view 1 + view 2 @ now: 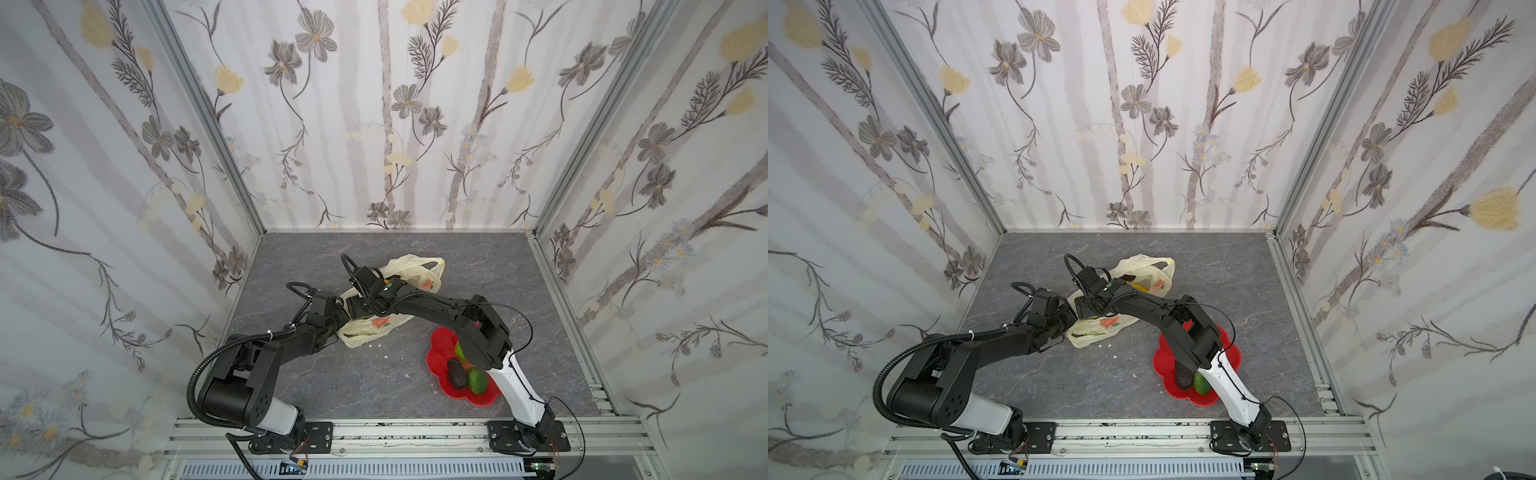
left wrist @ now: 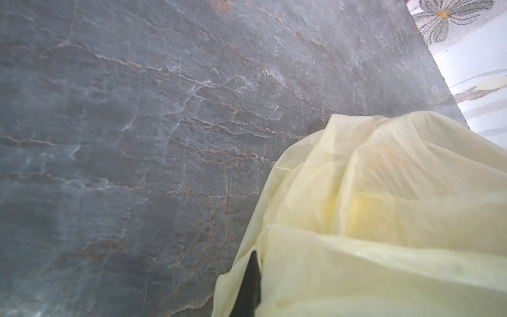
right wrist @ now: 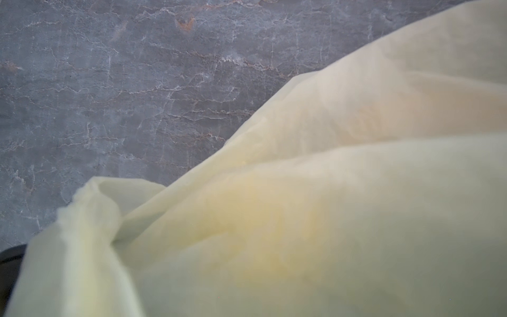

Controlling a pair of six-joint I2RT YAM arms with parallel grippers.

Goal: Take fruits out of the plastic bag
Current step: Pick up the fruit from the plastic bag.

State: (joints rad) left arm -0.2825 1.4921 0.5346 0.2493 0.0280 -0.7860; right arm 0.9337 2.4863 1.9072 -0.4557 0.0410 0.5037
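The pale-yellow plastic bag (image 1: 374,328) (image 1: 1100,328) lies crumpled mid-table in both top views. My left gripper (image 1: 341,319) (image 1: 1070,322) is at its near-left edge, shut on the film; in the left wrist view one black finger (image 2: 251,285) pokes from folds of the bag (image 2: 384,219). My right gripper (image 1: 356,308) (image 1: 1086,308) reaches into the bag's middle; the bag (image 3: 329,192) covers the right wrist view and hides the jaws. A yellow shape (image 2: 356,205) (image 3: 260,225) glows through the film. A dark avocado (image 1: 457,374) (image 1: 1183,376) and a green avocado (image 1: 478,380) (image 1: 1201,383) lie outside the bag.
Both avocados rest in a red flower-shaped dish (image 1: 440,345) (image 1: 1167,357) at the front right, partly under my right arm. Small white scraps (image 1: 386,356) dot the grey marble table. Flowered walls close in on three sides and a metal rail (image 1: 415,432) runs along the front.
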